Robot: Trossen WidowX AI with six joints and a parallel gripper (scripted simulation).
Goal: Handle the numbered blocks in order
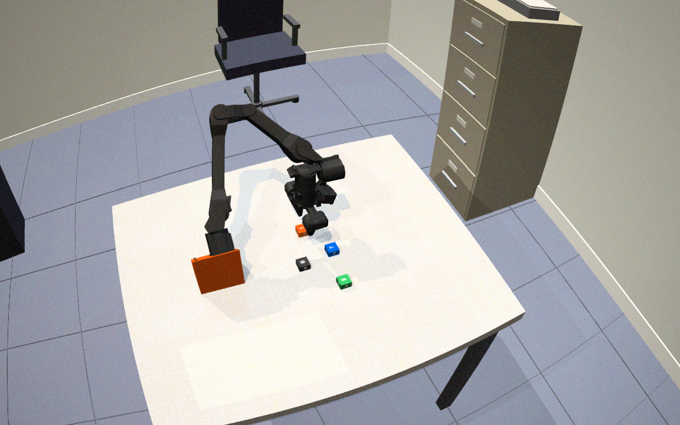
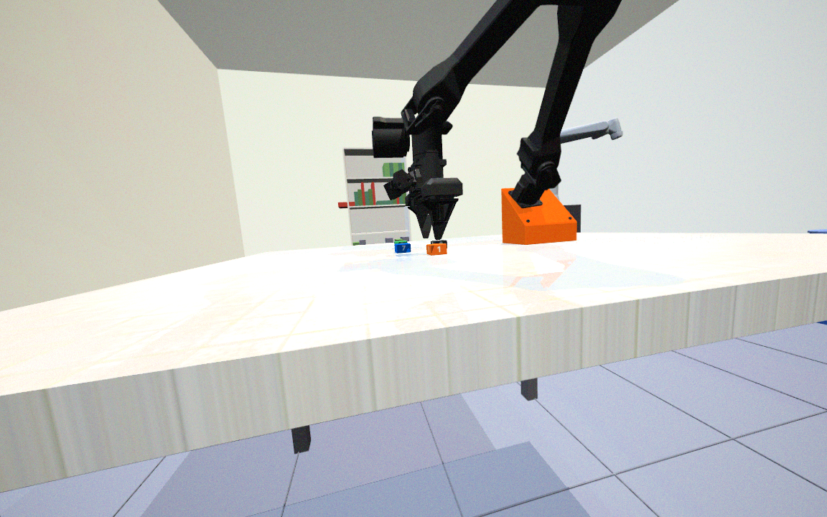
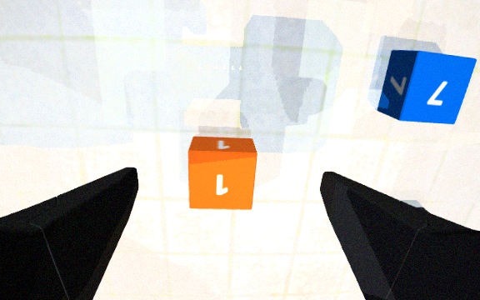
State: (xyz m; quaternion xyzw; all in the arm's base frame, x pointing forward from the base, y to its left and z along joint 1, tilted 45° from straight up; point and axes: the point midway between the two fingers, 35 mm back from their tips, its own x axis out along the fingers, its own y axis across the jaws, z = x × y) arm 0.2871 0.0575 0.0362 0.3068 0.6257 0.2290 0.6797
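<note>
My gripper (image 2: 432,236) (image 3: 232,179) is open and empty, pointing down a little above the orange block. The orange block (image 1: 300,230) (image 2: 436,248) (image 3: 222,179) shows a 1 and lies on the table between and below the fingertips in the wrist view; the gripper partly hides it in the top view. The blue block (image 1: 331,248) (image 2: 402,248) (image 3: 437,87) shows a 7 and lies to the right in the wrist view. The black block (image 1: 303,263) shows a 0. The green block (image 1: 343,281) shows a 2. Both are mostly hidden in the exterior view.
The arm stands on an orange base (image 1: 219,271) (image 2: 540,225) on the table (image 1: 258,364) (image 2: 352,360). An office chair (image 1: 260,51) and a filing cabinet (image 1: 516,105) stand beyond the table edges. A shelf unit (image 2: 375,220) stands in the background.
</note>
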